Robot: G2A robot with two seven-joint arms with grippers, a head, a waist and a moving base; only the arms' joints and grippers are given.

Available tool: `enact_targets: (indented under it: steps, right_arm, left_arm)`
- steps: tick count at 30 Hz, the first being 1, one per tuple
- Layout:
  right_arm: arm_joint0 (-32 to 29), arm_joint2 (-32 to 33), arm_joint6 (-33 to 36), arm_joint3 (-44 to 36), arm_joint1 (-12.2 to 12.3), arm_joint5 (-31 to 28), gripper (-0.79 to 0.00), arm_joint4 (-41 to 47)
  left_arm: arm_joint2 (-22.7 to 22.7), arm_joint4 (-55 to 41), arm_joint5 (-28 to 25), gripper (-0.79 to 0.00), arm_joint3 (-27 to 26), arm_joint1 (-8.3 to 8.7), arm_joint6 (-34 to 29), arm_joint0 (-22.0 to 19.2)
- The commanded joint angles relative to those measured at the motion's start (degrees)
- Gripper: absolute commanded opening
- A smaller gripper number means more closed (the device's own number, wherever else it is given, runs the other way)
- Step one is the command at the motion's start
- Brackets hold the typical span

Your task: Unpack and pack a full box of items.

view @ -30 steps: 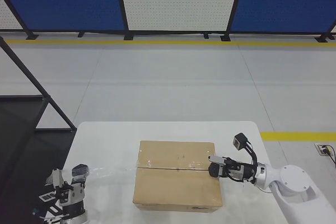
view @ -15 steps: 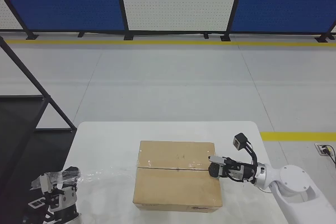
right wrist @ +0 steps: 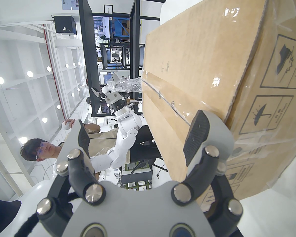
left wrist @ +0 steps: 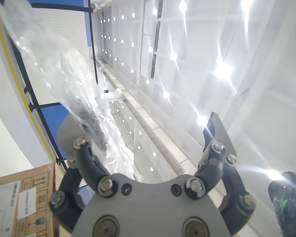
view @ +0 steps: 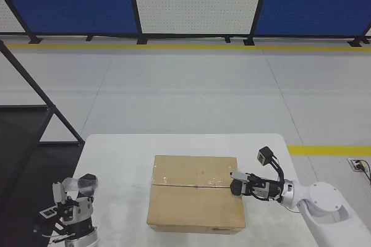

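A closed cardboard box (view: 195, 192) stands in the middle of the white table (view: 120, 154), with clear tape along its top seam (right wrist: 162, 98). My right gripper (view: 237, 183) is open at the seam's right end; one pad (right wrist: 196, 135) lies over the box's top edge, the other (right wrist: 82, 138) is off the box. My left gripper (view: 73, 186) is open near the table's front left corner, pointing up. A crumpled strip of clear tape (left wrist: 64, 75) clings to one of its fingers (left wrist: 88, 149). In the right wrist view this tape strip (right wrist: 124, 84) runs from the left gripper (right wrist: 101, 92) toward the box.
A black metal rack (view: 25, 123) stands just left of the table. The table's left and front edges are close to the left arm. Bare tabletop lies behind the box and between the box and the left gripper.
The left gripper swung left and down with the tape, then came back right and a little up. The right arm and the box have not moved.
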Motion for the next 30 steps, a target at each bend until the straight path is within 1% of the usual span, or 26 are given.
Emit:
enact_targets:
  steps: [1,20,30]
  right_arm:
    - [0.0,0.0,0.0,0.0,0.0,0.0,0.0,0.0]
    - [0.0,0.0,0.0,0.0,0.0,0.0,0.0,0.0]
    - [0.0,0.0,0.0,0.0,0.0,0.0,0.0,0.0]
  left_arm:
    - [-0.03,0.21,0.32,0.0,-0.56,-0.3,-0.37,-0.19]
    - [0.87,3.84,3.66,0.0,-4.53,-3.17,-3.51,-2.6]
    - [1.7,6.36,4.2,0.0,-7.01,-4.56,-4.58,-2.42]
